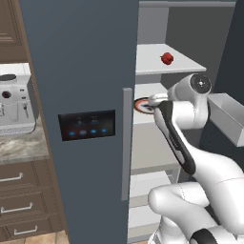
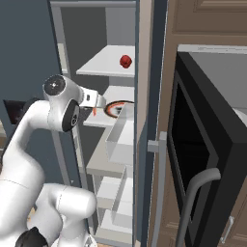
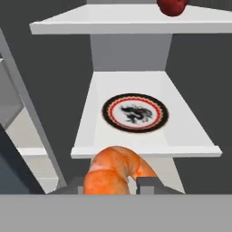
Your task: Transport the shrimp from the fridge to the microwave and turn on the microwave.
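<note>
The jaws (image 3: 131, 186) are nearly closed on the shrimp (image 3: 113, 174), which fills the bottom of the hand view as a fat orange curl pinched between the dark fingertips (image 3: 149, 185). In the right base view the shrimp (image 2: 95, 110) shows as a small orange sliver at the tip of the hand, just in front of the edge of a pale grey shelf (image 2: 103, 120) inside the open fridge (image 1: 86, 71). On that shelf lies a round plate (image 3: 135, 112) with a red and black rim and a dark drawing in its white middle; the shrimp is held near the shelf's front edge, apart from the plate. One shelf higher (image 3: 127, 25) sits a round red fruit (image 1: 167, 58), close to the front of its shelf. The white arm (image 1: 190, 157) reaches from the base up into the fridge compartment, its wrist level with the plate's shelf. The fridge's closed dark blue-grey door carries a black touch panel (image 1: 87, 125) with blue lights and a grey bar handle (image 1: 126, 143). The open fridge door holds a pale bin (image 2: 120, 137). To the right of the fridge, the microwave (image 2: 207, 144) stands with its black door (image 2: 195, 159) swung open and its grey handle (image 2: 195, 202) toward the camera. To the left of the fridge, a white coffee machine (image 1: 15, 105) stands on a stone worktop (image 1: 24, 147) above brown wooden drawers (image 1: 26, 200).
</note>
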Motion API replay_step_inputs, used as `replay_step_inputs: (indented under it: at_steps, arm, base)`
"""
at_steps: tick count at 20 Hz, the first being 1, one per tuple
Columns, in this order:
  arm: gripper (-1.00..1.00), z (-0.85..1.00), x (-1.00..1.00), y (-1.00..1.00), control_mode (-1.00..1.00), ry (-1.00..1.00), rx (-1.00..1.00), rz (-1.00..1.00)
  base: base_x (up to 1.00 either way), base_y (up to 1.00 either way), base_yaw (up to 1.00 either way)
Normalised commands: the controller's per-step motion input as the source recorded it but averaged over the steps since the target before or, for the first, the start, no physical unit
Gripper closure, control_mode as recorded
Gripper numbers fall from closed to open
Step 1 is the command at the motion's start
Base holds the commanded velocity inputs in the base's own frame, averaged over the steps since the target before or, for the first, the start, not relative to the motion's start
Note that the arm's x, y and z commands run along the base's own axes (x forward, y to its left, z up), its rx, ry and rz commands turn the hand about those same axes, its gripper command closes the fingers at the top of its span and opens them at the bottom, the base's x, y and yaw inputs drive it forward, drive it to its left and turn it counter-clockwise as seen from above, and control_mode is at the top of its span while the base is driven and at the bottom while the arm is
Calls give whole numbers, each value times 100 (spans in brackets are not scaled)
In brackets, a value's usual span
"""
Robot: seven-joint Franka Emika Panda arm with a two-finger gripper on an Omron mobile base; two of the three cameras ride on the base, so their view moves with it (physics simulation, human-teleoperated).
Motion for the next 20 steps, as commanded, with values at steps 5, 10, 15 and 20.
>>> replay_step_inputs:
  at_steps: [5, 10, 15, 20]
  arm:
    - [100, 30, -49, 8, -100, 0, 0, 0]
    - [100, 35, -43, 9, -100, 0, 0, 0]
    - [100, 32, -43, 8, -100, 0, 0, 0]
    - [100, 13, -34, 11, -100, 1, 0, 0]
  base:
    - [0, 0, 0]
    - [0, 0, 0]
    - [0, 0, 0]
    - [0, 0, 0]
